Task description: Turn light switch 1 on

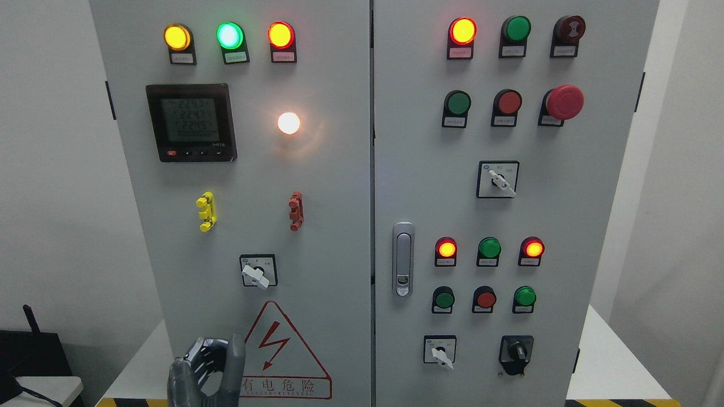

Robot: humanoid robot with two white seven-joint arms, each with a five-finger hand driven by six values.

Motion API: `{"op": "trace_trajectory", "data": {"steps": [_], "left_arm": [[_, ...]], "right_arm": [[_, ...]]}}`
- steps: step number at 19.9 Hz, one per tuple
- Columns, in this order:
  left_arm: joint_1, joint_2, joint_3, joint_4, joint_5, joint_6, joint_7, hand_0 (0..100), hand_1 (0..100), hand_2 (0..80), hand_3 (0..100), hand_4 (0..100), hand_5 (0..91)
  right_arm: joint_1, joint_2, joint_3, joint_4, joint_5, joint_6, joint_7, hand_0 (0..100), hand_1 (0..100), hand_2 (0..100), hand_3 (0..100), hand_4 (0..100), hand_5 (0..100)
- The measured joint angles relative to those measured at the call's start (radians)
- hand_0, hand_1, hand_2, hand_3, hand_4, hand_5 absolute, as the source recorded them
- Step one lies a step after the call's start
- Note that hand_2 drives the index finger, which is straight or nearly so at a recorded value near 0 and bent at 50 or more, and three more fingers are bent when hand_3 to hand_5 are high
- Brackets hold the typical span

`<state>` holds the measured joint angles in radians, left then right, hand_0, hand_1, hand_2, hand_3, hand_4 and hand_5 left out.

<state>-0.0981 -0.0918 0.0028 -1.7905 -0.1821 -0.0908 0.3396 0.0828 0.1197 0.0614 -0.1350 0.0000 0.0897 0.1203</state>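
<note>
A grey electrical cabinet fills the head view. On its left door (334, 226) a white rotary switch (257, 272) sits in a black-framed plate, its knob pointing down to the right. Above it a round white lamp (288, 122) glows. My left hand (206, 370) comes up at the bottom edge, below and left of that switch and apart from it. Its fingers (198, 353) are loosely spread and hold nothing, with the thumb upright. My right hand is out of view.
The left door also carries a digital meter (191, 122), three lit indicator lamps, a yellow clip (206, 211), a red clip (296, 211) and a warning triangle (283, 350). The right door (565, 226) has a door handle (403, 259), several push buttons, a red mushroom button (564, 102) and more rotary switches.
</note>
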Motion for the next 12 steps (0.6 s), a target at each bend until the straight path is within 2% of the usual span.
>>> {"op": "trace_trajectory", "data": {"steps": [6, 10, 12], "left_arm": [[0.128, 0.017, 0.179, 0.122, 0.059, -0.257, -0.179, 5, 25, 41.8, 65, 62, 24.1], [0.198, 0.036, 0.294, 0.231, 0.097, -0.375, -0.229, 7, 23, 36.1, 55, 55, 18.3], [0.219, 0.045, 0.352, 0.294, 0.108, -0.418, -0.275, 8, 22, 30.6, 49, 51, 16.3]], "right_arm": [[0.0, 0.0, 0.0, 0.0, 0.0, 0.0, 0.0, 12, 39, 0, 0, 0, 0], [0.0, 0.0, 0.0, 0.0, 0.0, 0.0, 0.0, 12, 39, 0, 0, 0, 0], [0.0, 0.0, 0.0, 0.0, 0.0, 0.0, 0.0, 12, 39, 0, 0, 0, 0]]}}
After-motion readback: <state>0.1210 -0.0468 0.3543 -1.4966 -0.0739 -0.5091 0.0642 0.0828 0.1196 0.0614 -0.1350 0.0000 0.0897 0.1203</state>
